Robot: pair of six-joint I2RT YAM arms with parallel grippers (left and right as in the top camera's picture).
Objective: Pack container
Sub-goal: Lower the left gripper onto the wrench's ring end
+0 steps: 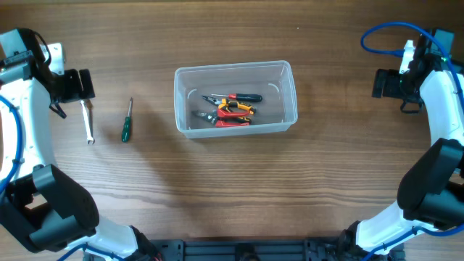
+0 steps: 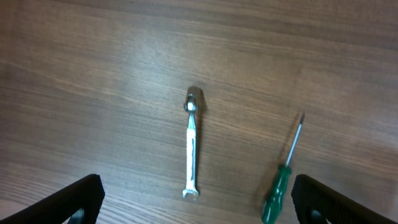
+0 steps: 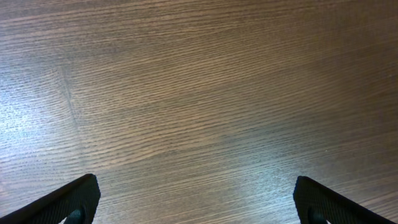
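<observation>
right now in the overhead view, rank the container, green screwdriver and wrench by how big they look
1. container: clearly largest.
2. green screwdriver and wrench: about the same length, too close to rank.

The container (image 1: 232,67) is sitting on the table (image 1: 232,196) just above the middle of the overhead frame, with a cluster of hand tools (image 1: 230,110) lying inside it. Well to its left the screwdriver (image 1: 127,122) is lying on the table, and the wrench (image 1: 88,123) is lying just left of that, not touching. The left gripper (image 1: 80,85) is hanging by the wrench's upper end; the right gripper (image 1: 384,83) is hanging at the far upper right.
</observation>
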